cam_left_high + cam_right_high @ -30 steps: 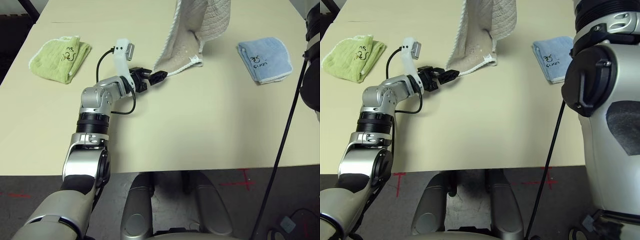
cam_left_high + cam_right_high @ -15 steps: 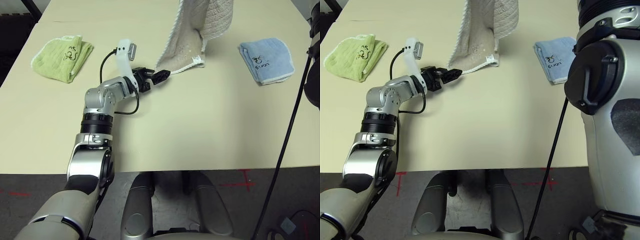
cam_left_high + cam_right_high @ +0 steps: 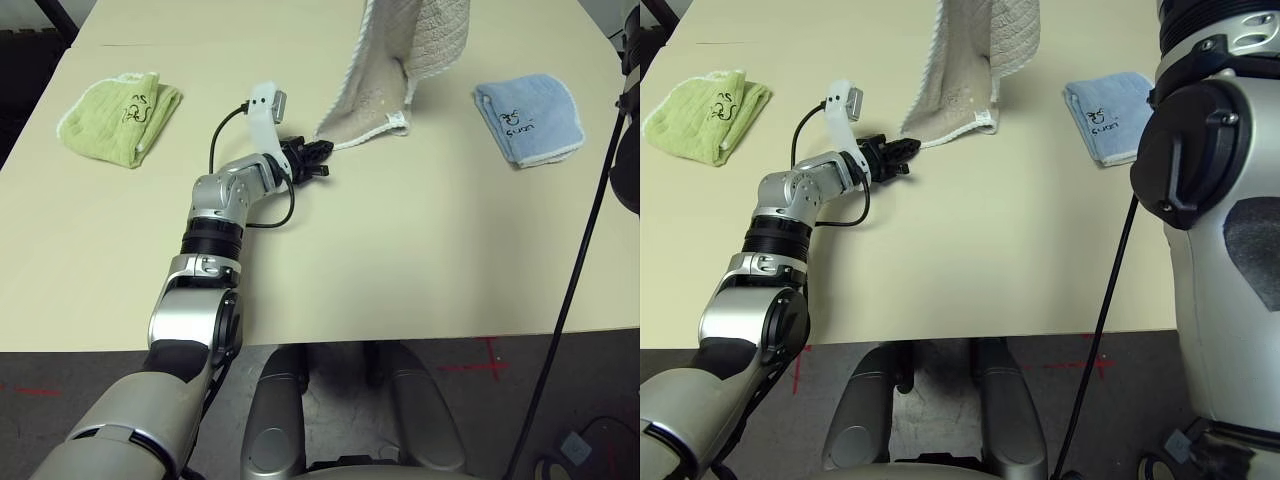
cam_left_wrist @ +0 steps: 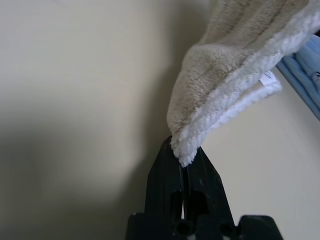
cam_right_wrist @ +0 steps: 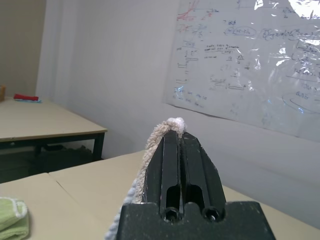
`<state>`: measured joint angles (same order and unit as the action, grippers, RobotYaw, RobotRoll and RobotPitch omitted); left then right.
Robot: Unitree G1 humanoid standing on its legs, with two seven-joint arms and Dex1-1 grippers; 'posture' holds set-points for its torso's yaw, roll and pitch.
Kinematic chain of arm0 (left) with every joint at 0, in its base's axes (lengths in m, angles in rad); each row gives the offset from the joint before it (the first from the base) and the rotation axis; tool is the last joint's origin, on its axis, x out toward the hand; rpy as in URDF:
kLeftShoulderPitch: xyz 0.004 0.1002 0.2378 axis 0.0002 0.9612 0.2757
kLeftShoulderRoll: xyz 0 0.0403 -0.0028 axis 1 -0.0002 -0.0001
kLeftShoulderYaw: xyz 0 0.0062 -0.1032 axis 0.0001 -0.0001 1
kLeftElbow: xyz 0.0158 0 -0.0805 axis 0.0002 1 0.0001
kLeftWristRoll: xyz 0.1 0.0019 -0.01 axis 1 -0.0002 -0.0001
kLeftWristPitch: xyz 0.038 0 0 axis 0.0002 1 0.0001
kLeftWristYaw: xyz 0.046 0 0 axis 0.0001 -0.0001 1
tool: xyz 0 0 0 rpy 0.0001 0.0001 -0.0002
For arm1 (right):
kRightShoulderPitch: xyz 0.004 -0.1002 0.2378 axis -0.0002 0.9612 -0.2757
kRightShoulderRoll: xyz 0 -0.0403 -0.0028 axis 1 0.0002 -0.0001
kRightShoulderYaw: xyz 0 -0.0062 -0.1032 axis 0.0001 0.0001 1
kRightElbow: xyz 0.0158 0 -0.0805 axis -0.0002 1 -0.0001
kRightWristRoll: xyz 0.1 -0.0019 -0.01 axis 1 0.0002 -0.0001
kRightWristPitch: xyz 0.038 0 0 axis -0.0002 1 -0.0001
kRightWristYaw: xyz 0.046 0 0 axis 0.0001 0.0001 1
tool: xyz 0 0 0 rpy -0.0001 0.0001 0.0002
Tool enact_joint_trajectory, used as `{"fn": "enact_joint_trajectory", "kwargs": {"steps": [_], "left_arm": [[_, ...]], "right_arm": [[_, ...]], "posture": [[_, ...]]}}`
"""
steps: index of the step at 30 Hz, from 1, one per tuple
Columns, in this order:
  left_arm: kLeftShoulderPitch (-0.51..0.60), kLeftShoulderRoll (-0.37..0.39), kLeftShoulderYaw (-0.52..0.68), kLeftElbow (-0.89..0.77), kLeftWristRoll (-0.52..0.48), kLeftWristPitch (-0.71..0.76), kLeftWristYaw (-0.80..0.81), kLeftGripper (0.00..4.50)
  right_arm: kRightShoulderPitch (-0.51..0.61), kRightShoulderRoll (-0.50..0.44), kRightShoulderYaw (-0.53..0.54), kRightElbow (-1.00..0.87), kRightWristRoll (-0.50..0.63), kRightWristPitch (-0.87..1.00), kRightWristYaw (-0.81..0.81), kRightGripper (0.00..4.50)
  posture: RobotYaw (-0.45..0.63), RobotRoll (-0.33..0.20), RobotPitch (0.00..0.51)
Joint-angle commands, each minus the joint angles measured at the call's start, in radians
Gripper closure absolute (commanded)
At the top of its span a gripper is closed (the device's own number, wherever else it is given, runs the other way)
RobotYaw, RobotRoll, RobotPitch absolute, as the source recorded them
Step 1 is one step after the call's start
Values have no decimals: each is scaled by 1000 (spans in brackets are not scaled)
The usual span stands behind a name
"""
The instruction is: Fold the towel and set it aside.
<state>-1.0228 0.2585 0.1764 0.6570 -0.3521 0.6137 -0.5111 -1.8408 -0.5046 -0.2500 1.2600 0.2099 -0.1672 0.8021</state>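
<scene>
The towel (image 3: pixel 400 70) hangs from above the far middle of the table (image 3: pixel 400 250), its top running out of the head views, its lower edge resting on the tabletop with a white-stitched hem and a small white tag at one corner. The left gripper (image 3: pixel 318 158) reaches level across the table to the towel's lower left corner, and its two black fingers (image 4: pixel 165 175) are pressed together on that corner — in the left wrist view the fluffy tip of cloth sticks up from between the fingertips. The right gripper (image 5: pixel 179 137) is raised high, fingers squeezed together on another corner of the towel, a tuft of beige pile showing over the tips and cloth falling away beside them. So the towel is pinched at two corners, one up, one down at table level. A green towel (image 3: pixel 120 115) lies folded at the table's far left, a blue towel (image 3: pixel 530 118) folded at the far right — both well apart from the beige one.
</scene>
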Motion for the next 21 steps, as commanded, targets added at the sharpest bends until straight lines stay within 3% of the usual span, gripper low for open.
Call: {"fn": "enact_joint_trajectory", "kwargs": {"steps": [1, 9, 16, 18, 21], "left_arm": [[15, 69, 30, -113, -9, 21, 11, 4484], [-17, 289, 45, -342, -61, 142, -82, 4484], [-181, 440, 12, -186, 4, 19, -176, 4484], [-245, 480, 9, -85, 34, -49, -194, 4484], [-295, 533, 7, 28, 59, -93, -231, 4484]], "right_arm": [[41, -65, -28, -61, 12, -8, -20, 4500], [412, -94, -59, -171, 42, 103, -52, 4500], [613, -139, -96, -298, 93, 217, -67, 4500], [664, -145, -136, -387, 198, 384, 23, 4500], [742, -215, -170, -530, 370, 775, 170, 4500]], "posture": [[34, 0, 339], [72, 0, 349], [87, 0, 366], [87, 0, 366], [77, 0, 382]]}}
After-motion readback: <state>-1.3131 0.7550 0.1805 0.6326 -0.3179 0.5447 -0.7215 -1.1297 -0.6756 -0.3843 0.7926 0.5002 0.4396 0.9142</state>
